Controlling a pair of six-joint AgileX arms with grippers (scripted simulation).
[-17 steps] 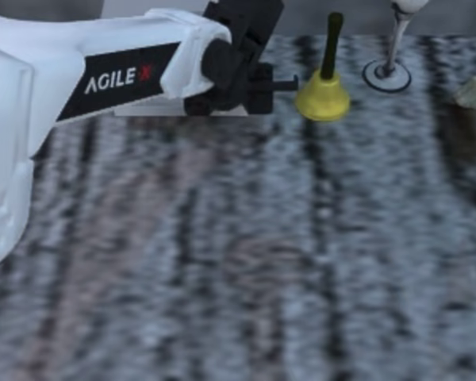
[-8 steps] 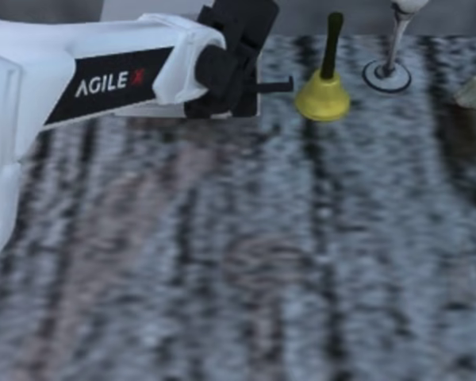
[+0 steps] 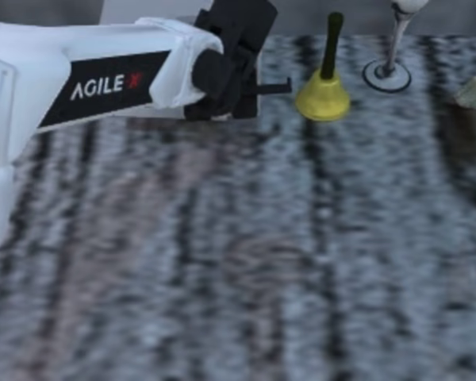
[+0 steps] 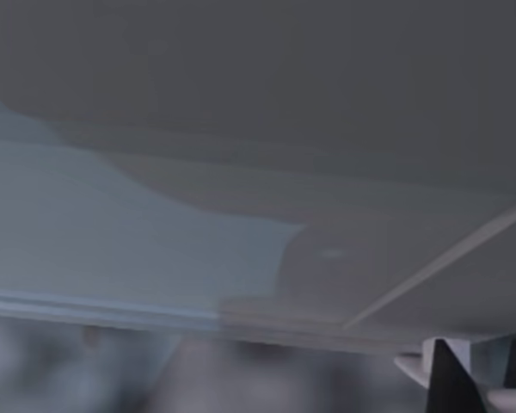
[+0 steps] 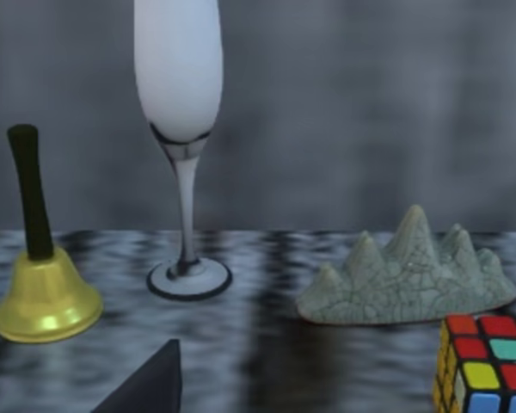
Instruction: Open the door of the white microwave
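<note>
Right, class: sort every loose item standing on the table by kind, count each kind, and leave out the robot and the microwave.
Bell: 1
Wine glass: 1
Mountain-shaped ceramic rest: 1
Colour puzzle cube: 1
Total: 4

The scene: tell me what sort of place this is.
Likely a simulated tabletop test bench: a grey streaked table holding unrelated props, a bell, a glass, a puzzle cube, beside a microwave.
</note>
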